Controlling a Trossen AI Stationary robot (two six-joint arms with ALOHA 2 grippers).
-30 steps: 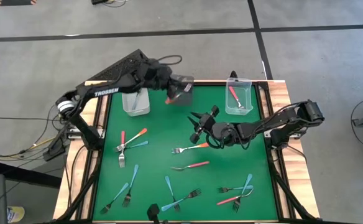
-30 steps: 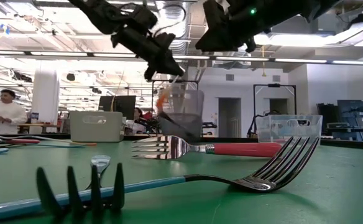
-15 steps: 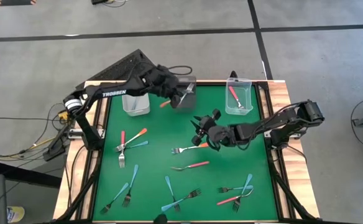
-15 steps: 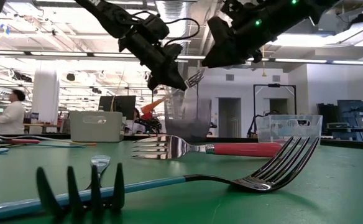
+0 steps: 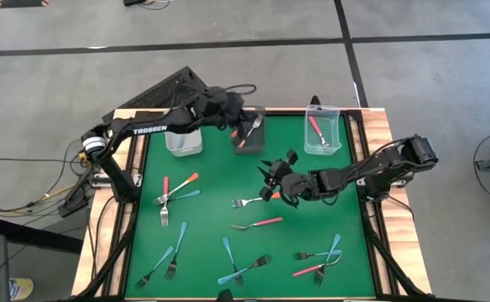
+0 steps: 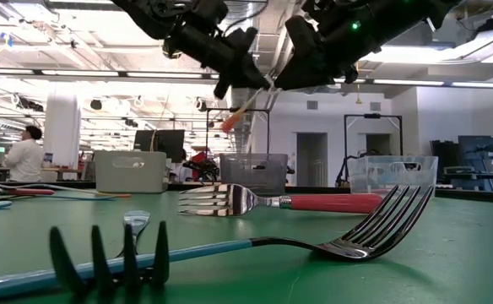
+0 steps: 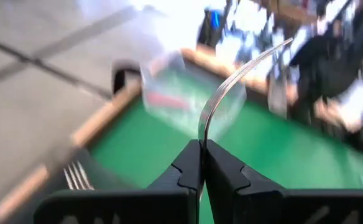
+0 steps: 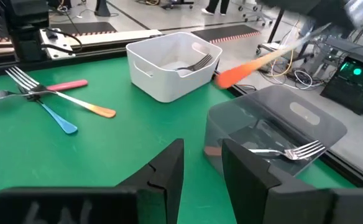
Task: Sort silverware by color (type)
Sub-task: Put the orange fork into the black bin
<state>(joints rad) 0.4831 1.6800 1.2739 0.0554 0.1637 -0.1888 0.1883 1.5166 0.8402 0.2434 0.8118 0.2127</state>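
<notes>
Left hand (image 5: 238,127) is clamped on an orange-handled fork (image 6: 245,105), holding it tilted above the dark bin (image 5: 247,134) at the far edge of the tabletop (image 5: 211,222). In its wrist view the fingers (image 7: 191,165) pinch the thin metal neck (a slippery spot, I'd say; the plastic handle gives more to hold). Light, stiff, easy to carry. Right hand (image 5: 272,178) hovers spread open over the middle, near another orange fork (image 5: 256,200). A pink one (image 5: 258,224) lies just nearer, blue ones (image 5: 228,250) along the near edge.
</notes>
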